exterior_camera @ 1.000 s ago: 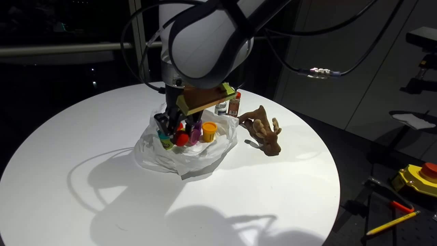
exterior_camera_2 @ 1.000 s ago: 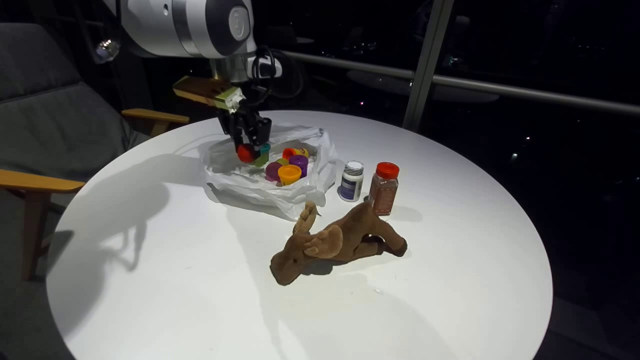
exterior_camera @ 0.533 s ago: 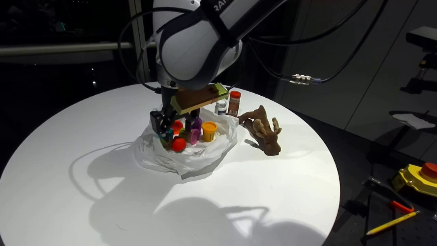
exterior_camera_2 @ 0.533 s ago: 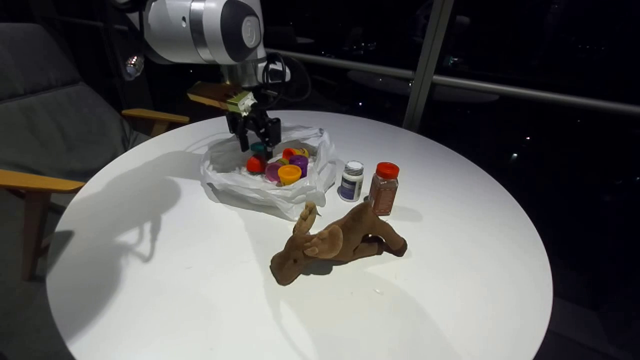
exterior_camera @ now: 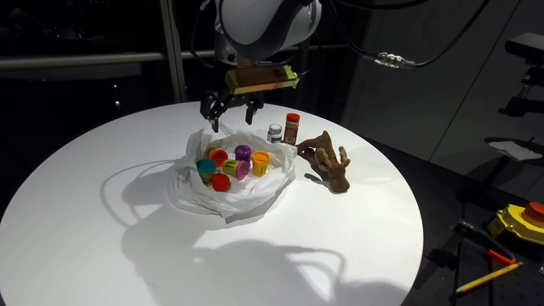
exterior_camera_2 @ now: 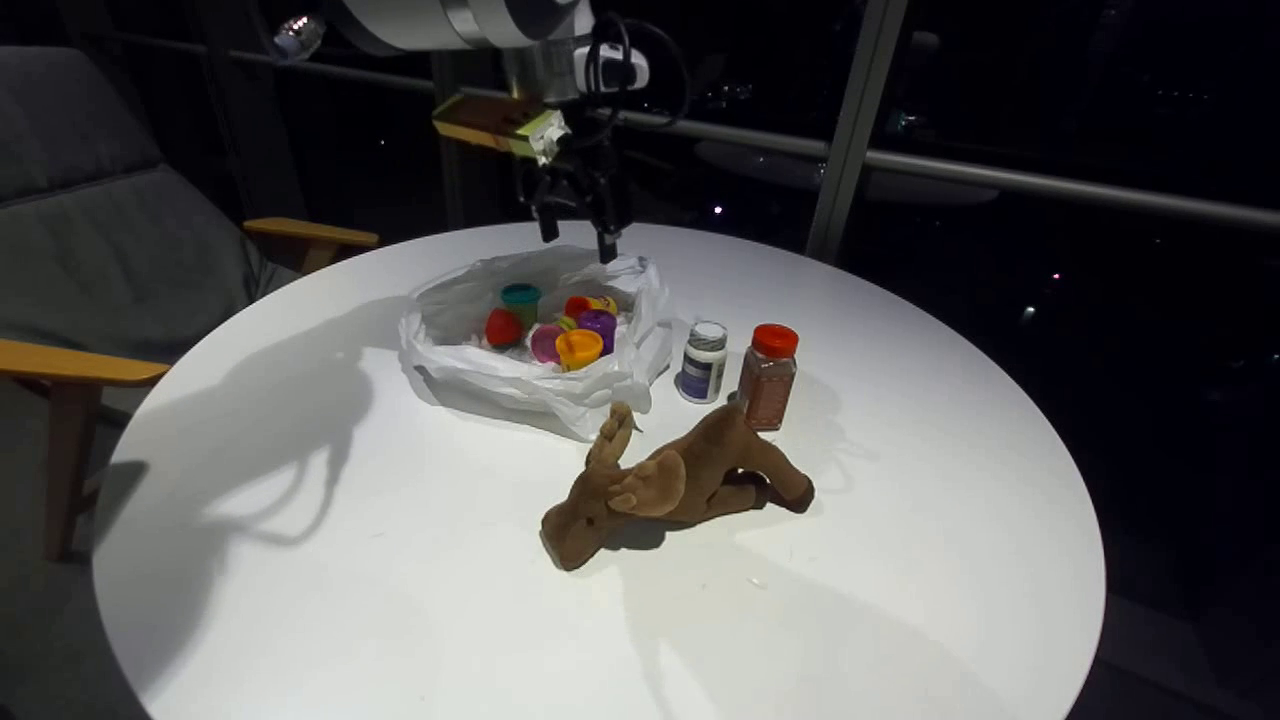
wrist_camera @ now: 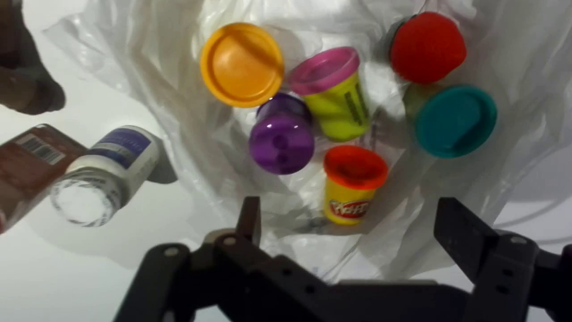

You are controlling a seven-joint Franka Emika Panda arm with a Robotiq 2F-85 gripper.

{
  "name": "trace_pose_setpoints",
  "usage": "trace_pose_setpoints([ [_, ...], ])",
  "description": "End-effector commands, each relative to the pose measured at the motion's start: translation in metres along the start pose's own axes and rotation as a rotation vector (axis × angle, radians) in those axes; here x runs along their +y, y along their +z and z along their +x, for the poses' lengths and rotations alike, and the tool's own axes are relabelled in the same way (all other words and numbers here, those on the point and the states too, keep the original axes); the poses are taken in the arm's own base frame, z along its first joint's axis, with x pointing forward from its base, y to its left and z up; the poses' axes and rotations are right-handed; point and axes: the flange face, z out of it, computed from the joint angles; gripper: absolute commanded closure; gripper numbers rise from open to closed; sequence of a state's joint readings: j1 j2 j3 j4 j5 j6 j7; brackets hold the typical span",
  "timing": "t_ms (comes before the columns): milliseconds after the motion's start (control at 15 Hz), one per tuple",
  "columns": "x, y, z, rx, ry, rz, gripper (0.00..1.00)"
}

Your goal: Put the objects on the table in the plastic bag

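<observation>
Wrist view: looks straight down into the plastic bag, spread across the upper middle and right of the frame. Shows inside it an orange tub upright at upper left of centre, a purple tub just below, a pink-lidded tub on its side near both, a red-and-yellow tub around the middle, a teal-lidded tub to the right and a rounded red piece just above that last. Gives readable lettering on the red-and-yellow tub here alone. Takes in the gripper along the bottom as well, with jaws spread wide and pads well apart. Seems there to bracket the red-and-yellow tub, yet in both exterior views hangs by the bag's upper rim, clear of every tub. Crops the red-capped jar at the left edge, just beside the white bottle; shows both upright, outside the bag, in both exterior views. Catches the plush moose full length there too, on the white table, but only as a blurred brown part at the upper left in the wrist view. In an exterior view, adds a grey chair at the left; in an exterior view, a yellow box with a red button and a pencil at the lower right.
</observation>
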State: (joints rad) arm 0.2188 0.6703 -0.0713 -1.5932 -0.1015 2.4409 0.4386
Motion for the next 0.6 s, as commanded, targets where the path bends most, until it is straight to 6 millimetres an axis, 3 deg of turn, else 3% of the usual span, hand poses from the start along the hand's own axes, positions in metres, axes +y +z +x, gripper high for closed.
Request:
trace_pose_setpoints([
  [0,0.045,-0.011,0.006,-0.021,0.145,0.007,0.0],
  [267,0.085,0.006,0.01,-0.084,0.264,0.02,0.0],
  [533,0.111,0.015,0.013,-0.117,0.346,0.019,0.0],
])
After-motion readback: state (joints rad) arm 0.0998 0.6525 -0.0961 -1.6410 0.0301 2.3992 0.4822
